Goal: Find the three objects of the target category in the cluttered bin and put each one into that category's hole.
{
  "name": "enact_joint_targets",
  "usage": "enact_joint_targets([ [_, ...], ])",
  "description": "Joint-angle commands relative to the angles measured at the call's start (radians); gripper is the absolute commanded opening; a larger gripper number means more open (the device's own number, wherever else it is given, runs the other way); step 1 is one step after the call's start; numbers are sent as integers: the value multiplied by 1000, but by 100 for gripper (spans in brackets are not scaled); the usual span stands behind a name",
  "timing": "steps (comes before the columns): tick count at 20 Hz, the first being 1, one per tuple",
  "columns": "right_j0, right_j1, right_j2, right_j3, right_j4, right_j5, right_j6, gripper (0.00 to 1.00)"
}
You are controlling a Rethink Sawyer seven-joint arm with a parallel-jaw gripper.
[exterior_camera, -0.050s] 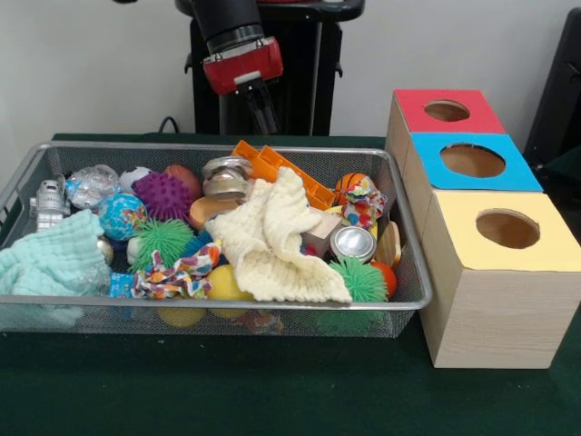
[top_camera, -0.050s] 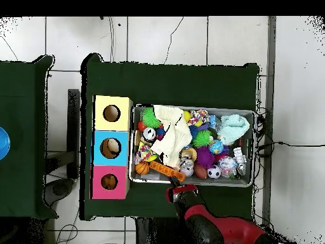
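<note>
Cream cloth [exterior_camera, -0.050s: 277, 238] covers mid bin [exterior_camera, -0.050s: 404, 263], may snag; gripper [exterior_camera, -0.050s: 265, 116] above rim, jaws' state unclear, nothing visibly held.

Second dark green table [top_camera, -0.050s: 22, 136] beside main table; blue disc [top_camera, -0.050s: 3, 143] on it.

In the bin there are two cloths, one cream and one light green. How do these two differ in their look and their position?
The cream cloth lies spread over the toys in the middle of the wire bin, while the mint-green cloth is bunched up at one end. The cream cloth shows ribbed, fringed edges; the mint-green cloth looks crinkled and puffy. The cream cloth covers more of the bin than the mint-green one. Both are soft fabric pieces resting on top of the clutter.
</note>
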Motion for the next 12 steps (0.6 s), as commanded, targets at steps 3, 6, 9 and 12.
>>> enact_joint_targets([
  [3, 72, 85, -80, -49, 66, -156, 245, 0],
  [6, 96, 122, -101, -66, 67, -194, 246, 0],
  [9, 116, 164, -117, -88, 67, -225, 245, 0],
  [12, 161, 204, -139, -117, 92, -268, 245, 0],
])
